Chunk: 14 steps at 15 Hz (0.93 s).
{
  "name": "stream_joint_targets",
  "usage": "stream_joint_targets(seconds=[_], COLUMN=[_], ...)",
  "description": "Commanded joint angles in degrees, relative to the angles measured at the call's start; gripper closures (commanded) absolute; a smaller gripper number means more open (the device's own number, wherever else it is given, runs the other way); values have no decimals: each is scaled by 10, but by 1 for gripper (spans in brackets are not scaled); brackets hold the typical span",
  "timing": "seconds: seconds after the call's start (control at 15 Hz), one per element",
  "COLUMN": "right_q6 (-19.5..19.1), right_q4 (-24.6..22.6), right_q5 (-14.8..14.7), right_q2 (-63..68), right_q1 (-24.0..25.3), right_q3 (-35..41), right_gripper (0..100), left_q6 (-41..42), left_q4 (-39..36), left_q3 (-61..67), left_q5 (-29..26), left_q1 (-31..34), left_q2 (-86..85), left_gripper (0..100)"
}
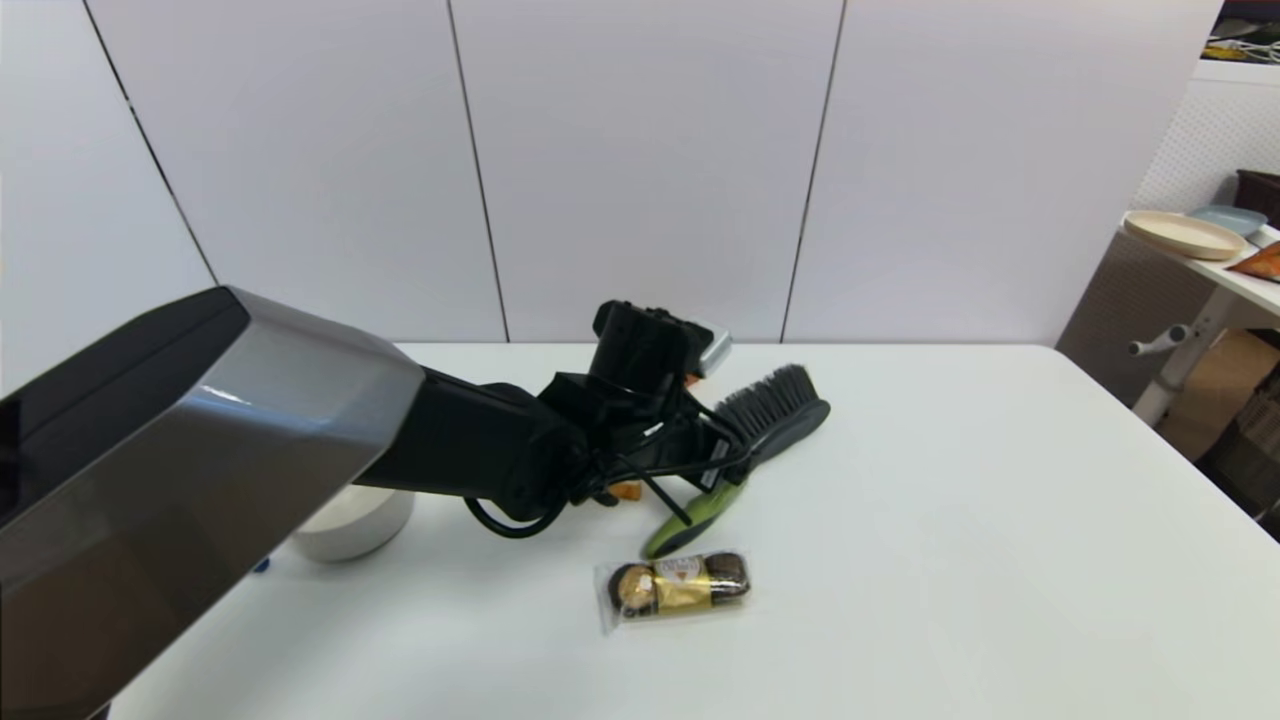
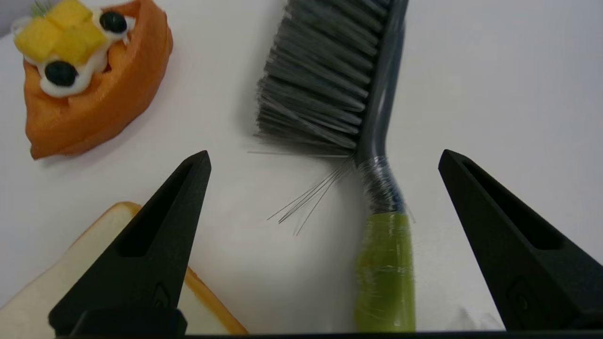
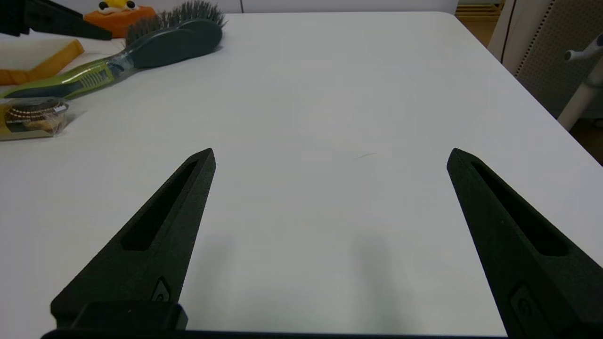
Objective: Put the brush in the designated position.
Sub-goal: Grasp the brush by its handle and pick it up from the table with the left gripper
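Note:
The brush lies on the white table on its side, dark grey head toward the far wall and lime-green handle toward me. My left gripper hangs open over the brush's neck. In the left wrist view the brush runs between the two spread fingers, closer to one of them, and neither finger touches it. My right gripper stands open over bare table, with the brush far off; this gripper is outside the head view.
A wrapped pack of chocolates lies just in front of the handle. An orange toy cake and a bread slice sit beside the brush. A white bowl stands under my left arm. A side table stands off the right edge.

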Motion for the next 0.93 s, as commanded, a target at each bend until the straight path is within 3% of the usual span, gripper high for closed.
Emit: stream_joint_targets(seconds=[0.07,0.6,0.67,0.93], right_q6=[0,0,0,0], right_q4=[0,0,0,0], right_q5=[0,0,0,0], right_q2=[1,1,1,1], right_q1=[0,0,0,0], right_q3=[1,1,1,1], right_gripper=[0,0,0,0], left_q6=[-2,-2,-2,0], left_q4=[19,19,19,19], left_q3=[-4,-24,-26,-41], left_q5=[9,9,9,9], left_q1=[-2,-19,-21,-20], left_q2=[40,73,73,74], left_gripper=[0,0,100,100])
